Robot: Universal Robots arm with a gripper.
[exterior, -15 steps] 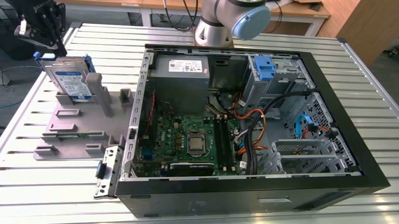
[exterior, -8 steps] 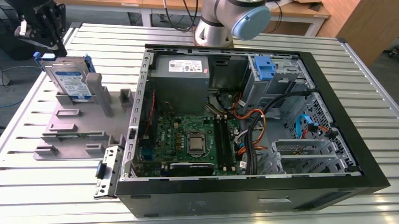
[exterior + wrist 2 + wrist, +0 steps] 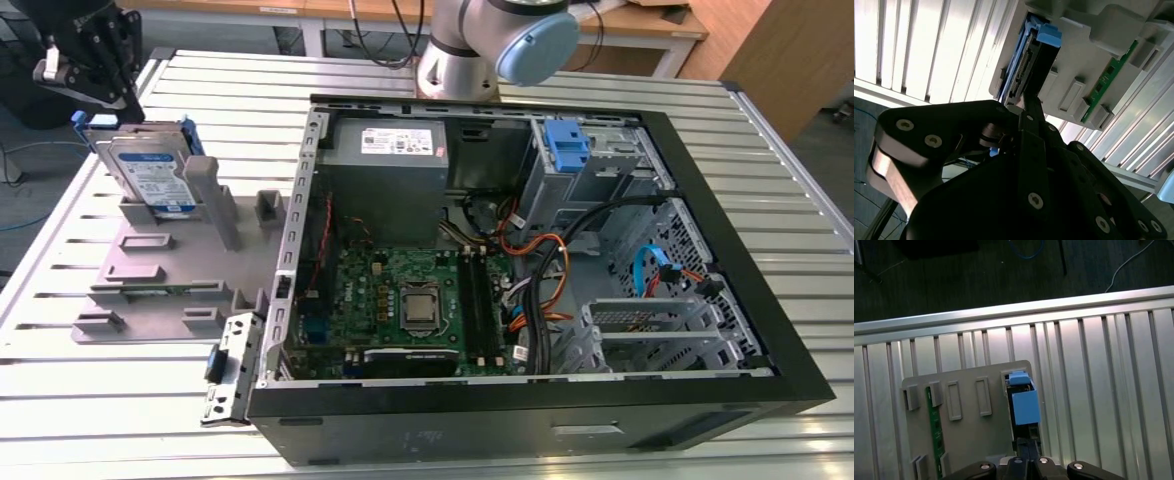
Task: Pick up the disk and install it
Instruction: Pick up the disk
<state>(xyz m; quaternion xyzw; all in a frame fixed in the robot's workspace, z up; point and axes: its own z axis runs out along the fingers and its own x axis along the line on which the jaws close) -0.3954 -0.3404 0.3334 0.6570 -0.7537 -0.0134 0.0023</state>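
At the exterior view's left, the black gripper (image 3: 120, 98) hangs tilted just above the disk (image 3: 150, 178). In the second wrist view its fingers (image 3: 1030, 106) look pressed together, gripping the disk's top edge. One disk stands upright on edge in one grey holder (image 3: 147, 268), which also carries one green circuit strip (image 3: 1106, 82). The disk's white-and-blue label has print too small to read. To the right lies one open computer case (image 3: 747, 330), with the arm's base (image 3: 467, 50) behind it.
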